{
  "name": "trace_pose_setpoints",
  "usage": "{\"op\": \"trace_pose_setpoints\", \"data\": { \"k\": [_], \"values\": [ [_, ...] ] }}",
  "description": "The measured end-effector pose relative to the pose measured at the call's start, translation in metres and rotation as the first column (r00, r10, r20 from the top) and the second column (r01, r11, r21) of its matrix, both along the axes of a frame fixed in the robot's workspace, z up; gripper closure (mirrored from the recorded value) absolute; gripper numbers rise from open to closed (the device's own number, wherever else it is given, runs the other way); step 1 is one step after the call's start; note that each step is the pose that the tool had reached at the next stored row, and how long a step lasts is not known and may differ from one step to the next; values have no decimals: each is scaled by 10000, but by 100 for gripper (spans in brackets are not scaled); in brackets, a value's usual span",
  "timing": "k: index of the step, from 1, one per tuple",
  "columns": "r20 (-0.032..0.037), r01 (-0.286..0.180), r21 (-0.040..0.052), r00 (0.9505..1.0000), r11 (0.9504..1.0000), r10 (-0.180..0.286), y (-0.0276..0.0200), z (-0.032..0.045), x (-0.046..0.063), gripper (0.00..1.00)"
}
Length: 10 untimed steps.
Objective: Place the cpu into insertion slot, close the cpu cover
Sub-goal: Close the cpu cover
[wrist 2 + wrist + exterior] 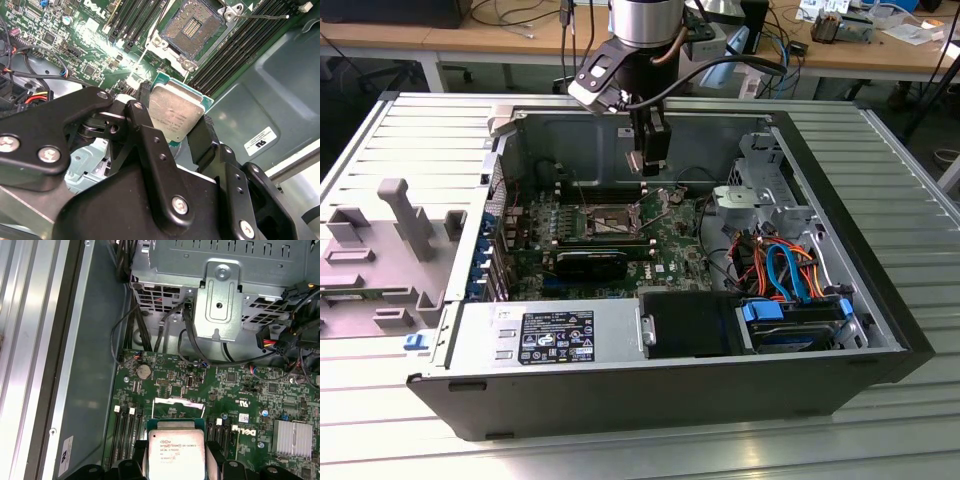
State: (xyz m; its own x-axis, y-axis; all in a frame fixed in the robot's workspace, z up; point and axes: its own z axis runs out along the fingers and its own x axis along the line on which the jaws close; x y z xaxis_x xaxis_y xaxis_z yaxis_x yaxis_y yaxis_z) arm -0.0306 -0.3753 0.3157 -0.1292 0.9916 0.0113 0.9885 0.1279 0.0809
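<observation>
Now gripper (175,122) clamping cpu (176,113), above insertion slot (192,27)

Open PC case (880,330) lies on the bench (380,420). Insertion slot (610,222) sits mid-board inside; drive cage (748,205) to the exterior view's right of it. Cpu (175,112) hangs above the board, apart from the slot, btwn the jaws.

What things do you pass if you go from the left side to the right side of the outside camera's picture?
Grey plastic panel → insertion slot → pincer holding the cpu → silver drive cage → orange and blue cables.
</observation>
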Motion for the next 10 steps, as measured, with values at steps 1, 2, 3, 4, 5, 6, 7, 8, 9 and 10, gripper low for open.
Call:
{"op": "trace_pose_setpoints", "data": {
  "k": [1, 2, 3, 4, 5, 6, 7, 8, 9, 10],
  "values": [
    [0, 8, 0, 10000, 10000, -8, 0, 0, 0, 45],
    [0, 12, 0, 10000, 10000, -12, 0, -1, 0, 45],
    [0, 17, 0, 10000, 10000, -17, 0, -1, 0, 45],
    [-1, 21, -1, 10000, 10000, -21, 0, -1, 0, 45],
    [0, 25, 0, 10000, 10000, -25, 0, -1, 0, 45],
    [0, 32, 0, 10000, 10000, -32, 0, -2, 0, 45],
    [0, 37, 0, 10000, 10000, -37, 0, -2, 0, 45],
    [0, 41, 0, 10000, 10000, -41, 0, -2, 0, 45],
    [0, 46, 0, 10000, 10000, -46, 0, -2, 0, 45],
    [0, 50, 0, 10000, 10000, -50, 0, -3, 0, 45]
  ]
}}
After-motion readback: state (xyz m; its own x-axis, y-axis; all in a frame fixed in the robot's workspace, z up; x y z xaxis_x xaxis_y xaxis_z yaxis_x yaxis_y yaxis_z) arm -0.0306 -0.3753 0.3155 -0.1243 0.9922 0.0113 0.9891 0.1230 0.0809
